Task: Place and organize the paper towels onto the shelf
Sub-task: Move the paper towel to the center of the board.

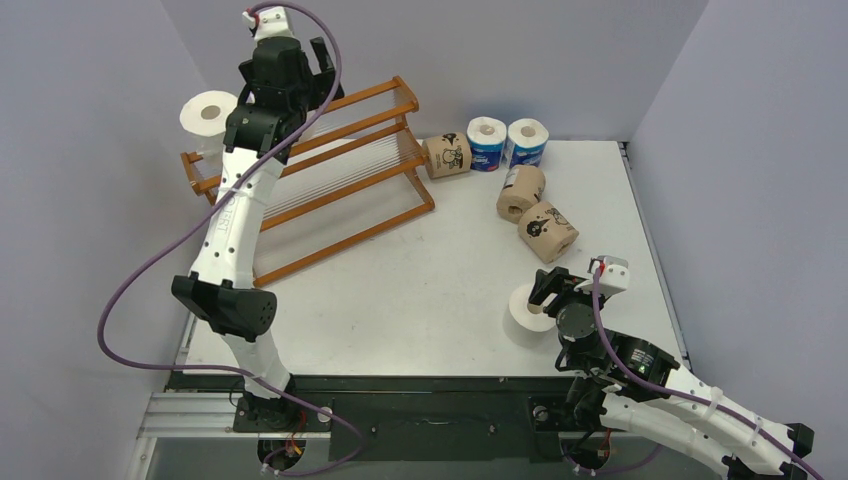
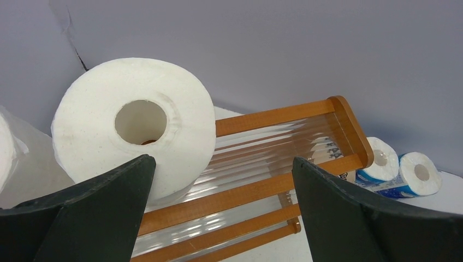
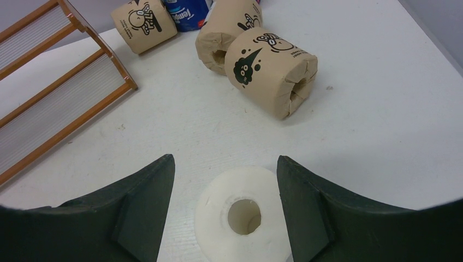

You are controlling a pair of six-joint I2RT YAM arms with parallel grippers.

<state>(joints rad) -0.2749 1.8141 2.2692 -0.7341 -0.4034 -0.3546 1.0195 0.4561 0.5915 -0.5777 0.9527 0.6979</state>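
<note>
The orange-brown shelf (image 1: 350, 180) stands at the back left. One white paper towel roll (image 1: 210, 115) sits on the left end of its top tier. My left gripper (image 1: 305, 70) hovers over that tier, open and empty, with the roll (image 2: 134, 131) just beyond its left finger (image 2: 98, 213). Part of another white roll (image 2: 8, 158) shows at the left edge. Near the front right, my right gripper (image 3: 225, 159) is open and hovers over a white roll (image 3: 240, 218) standing on end. That roll lies off-centre, toward the right finger (image 3: 306, 207).
Three brown printed rolls (image 1: 447, 156) (image 1: 521, 192) (image 1: 548, 232) lie on the white table (image 1: 400, 290) right of the shelf. Two blue-and-white rolls (image 1: 487, 143) (image 1: 527, 141) stand upright at the back wall. Grey walls enclose the table at the back and both sides.
</note>
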